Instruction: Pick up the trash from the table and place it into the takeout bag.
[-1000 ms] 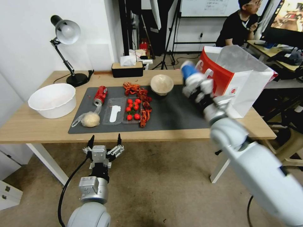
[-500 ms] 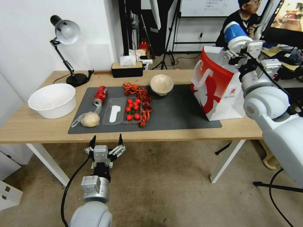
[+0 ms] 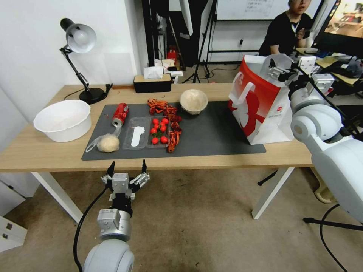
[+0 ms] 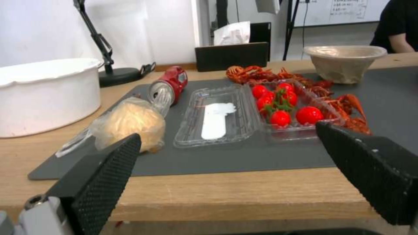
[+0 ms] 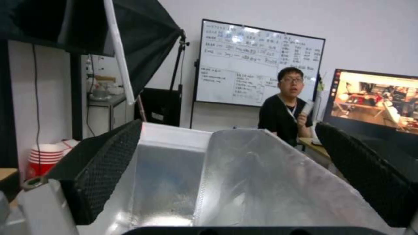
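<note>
A: Right gripper [image 3: 289,68] — position, state?

B: Held over the open top of the takeout bag [image 3: 261,109], which stands at the right end of the table [image 3: 45,151]. Fingers spread wide, nothing between them. Its wrist view looks roughly level across the silver lining of the bag [image 5: 244,176], the two black pads [image 5: 104,169] on either side of the opening. My guess: it sits high so anything let go falls clear of the rim.

A: Left gripper?

B: Left gripper [image 3: 126,174] parked low, in front of the table's near edge, slightly above the level of the top. Fingers apart, empty, pointed at the mat [image 3: 211,136].

A: Trash left on the table?

B: Crushed red can [image 3: 120,113] lying on its side at the mat's left. Just nearer, a clear bag with a beige lump [image 3: 107,142]; the wrist view has the can's mouth right against it. A clear plastic tray [image 3: 136,136] beside those, holding a white piece, with cherry tomatoes [image 3: 159,130] in its other half. Red crayfish scraps [image 3: 166,111] run along the tray. Beige bowl [image 3: 193,101] near the far edge.

A: Anything in the way?

B: Big white bowl [image 3: 62,120] off the mat at left, desk lamp [image 3: 77,41] behind it, tissue box [image 3: 152,82] at the back. The bag's white handle [image 3: 244,92] loops out on the mat side; judged a possible snag.
</note>
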Controlling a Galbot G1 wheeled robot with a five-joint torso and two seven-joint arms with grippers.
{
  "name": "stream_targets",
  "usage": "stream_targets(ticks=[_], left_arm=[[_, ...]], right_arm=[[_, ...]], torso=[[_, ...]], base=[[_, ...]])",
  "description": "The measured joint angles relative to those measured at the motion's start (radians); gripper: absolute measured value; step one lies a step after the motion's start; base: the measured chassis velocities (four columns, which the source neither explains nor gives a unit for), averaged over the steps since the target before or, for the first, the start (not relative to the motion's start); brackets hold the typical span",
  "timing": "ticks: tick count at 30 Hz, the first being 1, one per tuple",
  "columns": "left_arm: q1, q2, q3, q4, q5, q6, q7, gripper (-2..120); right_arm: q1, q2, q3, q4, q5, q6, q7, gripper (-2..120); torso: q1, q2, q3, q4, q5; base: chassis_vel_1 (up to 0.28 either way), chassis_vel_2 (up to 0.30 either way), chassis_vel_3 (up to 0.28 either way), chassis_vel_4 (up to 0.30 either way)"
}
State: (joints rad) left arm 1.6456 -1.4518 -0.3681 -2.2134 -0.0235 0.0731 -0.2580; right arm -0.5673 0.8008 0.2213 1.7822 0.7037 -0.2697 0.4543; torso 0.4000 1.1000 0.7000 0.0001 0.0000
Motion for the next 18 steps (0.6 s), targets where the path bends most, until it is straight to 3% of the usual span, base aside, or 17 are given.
stream_targets(ticks=[18], left_arm=[[-0.001, 0.002, 0.001, -0.001, -0.001, 0.002, 0.000, 100]], right_arm=[[-0.028, -0.002, 0.000, 0.054, 0.026, 0.021, -0.017, 100]], torso=[[0.000, 0.000, 0.000, 0.0000, -0.0001]], base=[[0.000, 0.000, 0.000, 0.000]])
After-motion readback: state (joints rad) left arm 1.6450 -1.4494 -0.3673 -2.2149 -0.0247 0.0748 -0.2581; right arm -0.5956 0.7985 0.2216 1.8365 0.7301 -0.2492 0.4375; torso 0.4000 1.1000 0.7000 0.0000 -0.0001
